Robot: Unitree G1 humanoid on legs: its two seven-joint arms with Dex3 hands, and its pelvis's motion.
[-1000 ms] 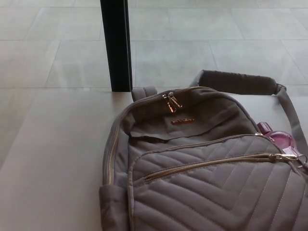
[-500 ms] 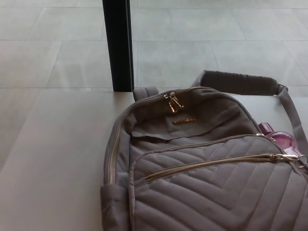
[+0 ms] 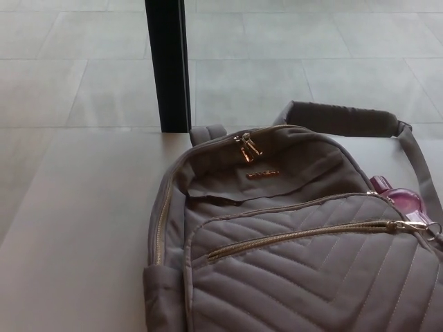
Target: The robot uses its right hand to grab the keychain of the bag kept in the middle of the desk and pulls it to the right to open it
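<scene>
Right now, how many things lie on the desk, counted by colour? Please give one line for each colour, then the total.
Grey: 1, the backpack.
Pink: 1, the object tucked at the backpack's right side, partly hidden, so I cannot tell what it is.
Total: 2.

A grey-taupe quilted fabric backpack [image 3: 291,256] with chevron stitching lies flat on its back on the pale desk, top end away from the camera. Its front pocket's gold-toned zipper [image 3: 297,235] runs slanting across the panel and is closed, the slider at the right end. There a small metal keychain ring [image 3: 423,226] hangs from the pull, just beside something pink. Two gold zipper pulls [image 3: 248,145] meet at the top. No robot hand shows, so places relative to it cannot be given.
</scene>
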